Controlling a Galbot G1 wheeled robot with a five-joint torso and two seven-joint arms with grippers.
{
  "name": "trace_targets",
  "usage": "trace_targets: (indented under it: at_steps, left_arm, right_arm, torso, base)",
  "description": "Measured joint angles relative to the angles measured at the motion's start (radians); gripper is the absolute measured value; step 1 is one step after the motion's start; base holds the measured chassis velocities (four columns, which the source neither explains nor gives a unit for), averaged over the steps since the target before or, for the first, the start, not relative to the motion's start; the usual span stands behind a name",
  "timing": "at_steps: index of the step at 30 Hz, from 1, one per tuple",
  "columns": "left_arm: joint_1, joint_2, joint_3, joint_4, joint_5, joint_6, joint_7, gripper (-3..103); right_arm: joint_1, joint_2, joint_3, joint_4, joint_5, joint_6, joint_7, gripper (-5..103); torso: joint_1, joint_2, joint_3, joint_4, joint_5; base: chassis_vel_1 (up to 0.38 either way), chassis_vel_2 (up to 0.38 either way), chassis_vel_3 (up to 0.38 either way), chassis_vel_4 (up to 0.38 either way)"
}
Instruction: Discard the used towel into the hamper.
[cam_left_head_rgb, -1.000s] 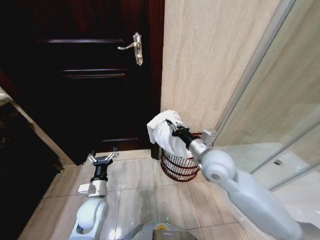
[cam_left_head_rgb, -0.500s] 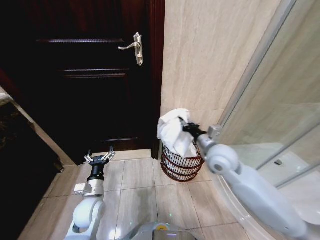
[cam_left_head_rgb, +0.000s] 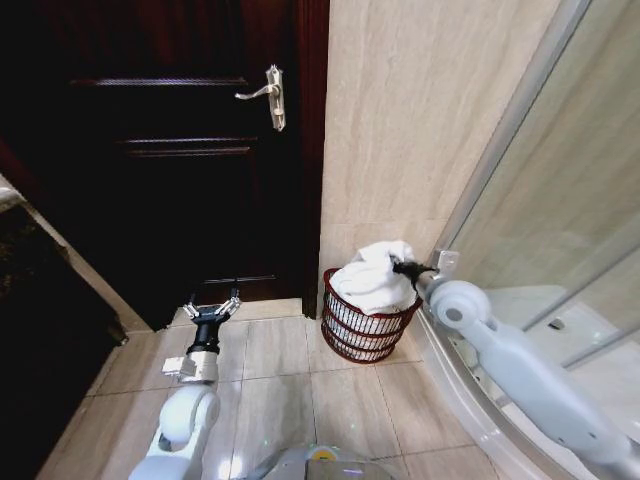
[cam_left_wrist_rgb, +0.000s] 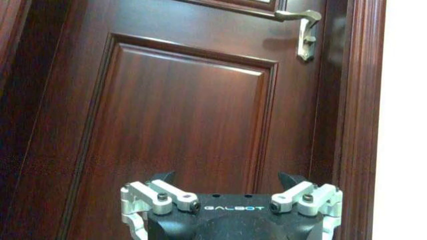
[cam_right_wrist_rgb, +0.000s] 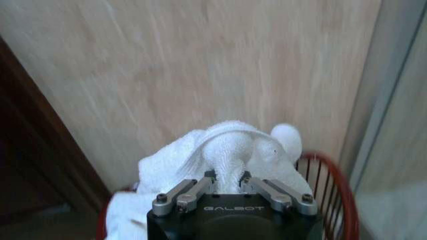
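Right gripper (cam_right_wrist_rgb: 227, 181): fingers pinching the towel (cam_left_head_rgb: 375, 282); moved down and toward the wall since the earlier frame.
Towel: white, bunched; earlier hanging above the basket, now heaped in the hamper (cam_left_head_rgb: 352, 335).
Hamper: red wire, on the floor tiles (cam_left_head_rgb: 280, 395) against the wall.
Left gripper (cam_left_head_rgb: 212, 310): fingers spread, low before the door (cam_left_head_rgb: 170, 150).

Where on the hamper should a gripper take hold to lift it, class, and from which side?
On the bare front arc of the hamper's thick rim, coming from above on the robot's side. The towel mounds over the middle and back, the wall stands close behind, and the sides taper downward, so a grip lower down would likely slip.
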Motion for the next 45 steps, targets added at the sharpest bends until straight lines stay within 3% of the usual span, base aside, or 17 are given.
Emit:
trace_targets:
  at_steps: [2,9,19,29,45]
  left_arm:
    - [-0.001,0.002,-0.001,0.014,-0.003,-0.009,0.001,100]
    - [0.0,0.011,-0.01,0.022,-0.015,-0.018,0.006,100]
    - [0.049,0.01,-0.053,-0.005,-0.027,-0.032,0.016,100]
    - [0.084,0.002,-0.096,-0.001,-0.044,-0.075,0.041,100]
    - [0.07,-0.017,-0.078,-0.014,-0.034,-0.08,0.054,100]
  right_arm:
    - [0.029,0.016,-0.015,-0.032,0.086,-0.008,0.048,13]
    - [0.08,0.069,-0.042,-0.118,0.201,-0.025,0.103,13]
    - [0.112,0.196,-0.059,-0.342,0.197,-0.038,0.09,13]
    - [0.097,0.26,-0.064,-0.413,0.173,-0.02,0.099,13]
    - [0.075,0.355,-0.04,-0.58,0.065,-0.009,0.046,13]
  torso:
    - [0.0,0.0,0.0,-0.0001,0.0]
    - [0.0,0.0,0.0,0.0,-0.0001]
    - [0.0,0.0,0.0,0.0,0.0]
    - [0.0,0.0,0.0,-0.0001,0.0]
    - [0.0,0.0,0.0,-0.0002,-0.0002]
  base:
    - [0.0,0.0,0.0,0.0]
    - [0.0,0.0,0.0,0.0]
    - [0.0,0.0,0.0,0.0]
    - [0.0,0.0,0.0,0.0]
    - [0.0,0.0,0.0,0.0]
